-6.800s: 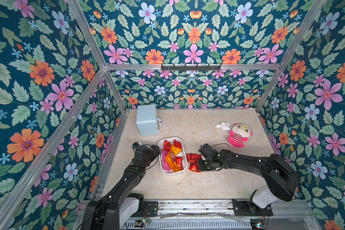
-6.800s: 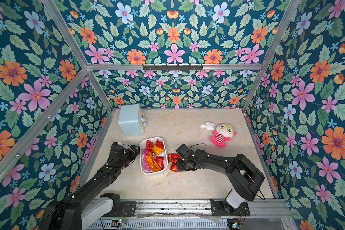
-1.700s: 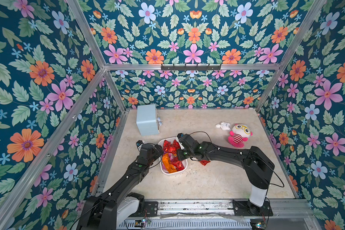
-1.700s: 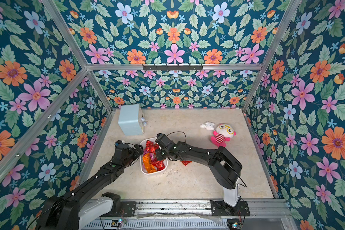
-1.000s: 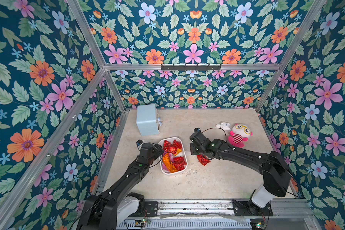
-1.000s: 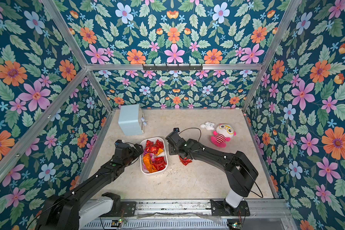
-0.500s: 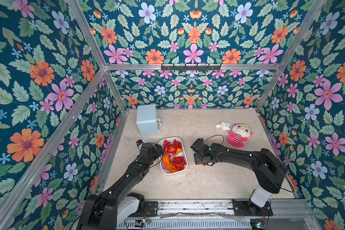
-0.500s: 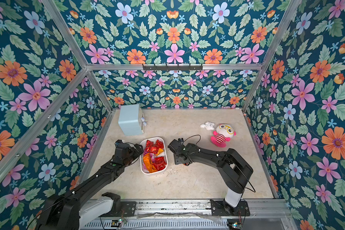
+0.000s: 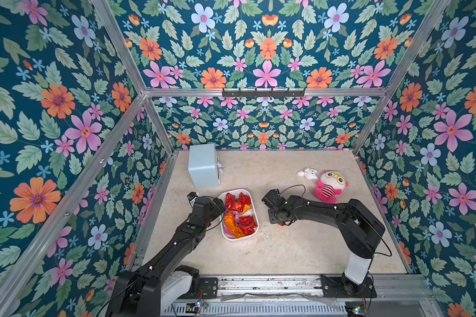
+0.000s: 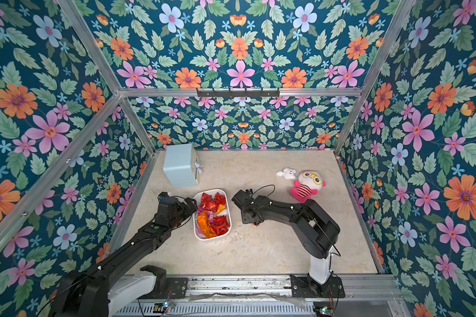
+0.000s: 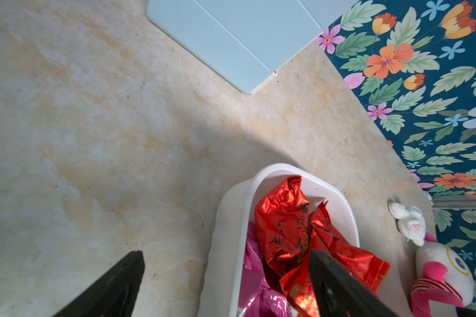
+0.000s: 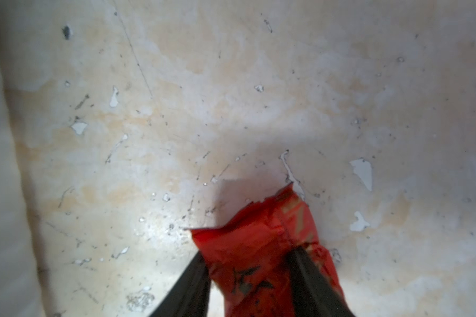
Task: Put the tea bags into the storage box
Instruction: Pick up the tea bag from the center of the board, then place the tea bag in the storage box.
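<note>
The storage box [image 9: 233, 238] [image 10: 211, 238] is a shallow white tray on the table, and it holds several tea bags [image 9: 238, 204] [image 10: 213, 204] in red, pink and orange foil. My left gripper [image 9: 221, 206] [image 11: 225, 254] is open and straddles the box's left wall. One of its fingers [image 11: 335, 285] hangs over the tea bags inside. My right gripper [image 9: 281, 220] [image 12: 249, 263] points down at the table just right of the box and is shut on a red tea bag [image 12: 259, 247]. Only a red sliver [image 9: 282, 224] of that bag shows in a top view.
A pale blue drawer box [image 9: 204, 166] stands behind the storage box near the left wall. A pink plush doll [image 9: 329, 186] and a small white plush [image 9: 308, 173] lie at the back right. Floral walls close in three sides.
My right gripper came away from the box, dropped onto the loose red tea bag on the table and closed on it. The left arm has barely moved.
</note>
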`<action>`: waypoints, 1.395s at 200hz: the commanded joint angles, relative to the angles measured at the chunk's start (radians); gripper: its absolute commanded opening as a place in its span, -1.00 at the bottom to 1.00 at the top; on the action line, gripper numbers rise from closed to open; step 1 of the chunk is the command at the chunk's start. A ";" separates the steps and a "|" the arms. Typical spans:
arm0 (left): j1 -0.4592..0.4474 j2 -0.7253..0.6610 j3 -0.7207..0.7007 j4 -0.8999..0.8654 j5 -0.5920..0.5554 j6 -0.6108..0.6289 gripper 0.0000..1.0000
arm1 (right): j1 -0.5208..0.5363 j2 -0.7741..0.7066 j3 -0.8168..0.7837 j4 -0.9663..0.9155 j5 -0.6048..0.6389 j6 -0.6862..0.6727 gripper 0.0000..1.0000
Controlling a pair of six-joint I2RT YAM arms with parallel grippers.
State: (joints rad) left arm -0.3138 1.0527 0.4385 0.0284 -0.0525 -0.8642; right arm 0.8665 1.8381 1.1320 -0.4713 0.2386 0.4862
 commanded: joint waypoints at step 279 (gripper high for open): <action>0.095 -0.153 -0.052 -0.082 -0.014 0.013 0.99 | 0.147 0.104 0.333 0.195 -0.335 -0.083 -0.29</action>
State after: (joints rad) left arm -0.2226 0.9012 0.3878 -0.0467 -0.0711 -0.8604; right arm 1.0119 1.9430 1.4509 -0.2756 -0.0925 0.4183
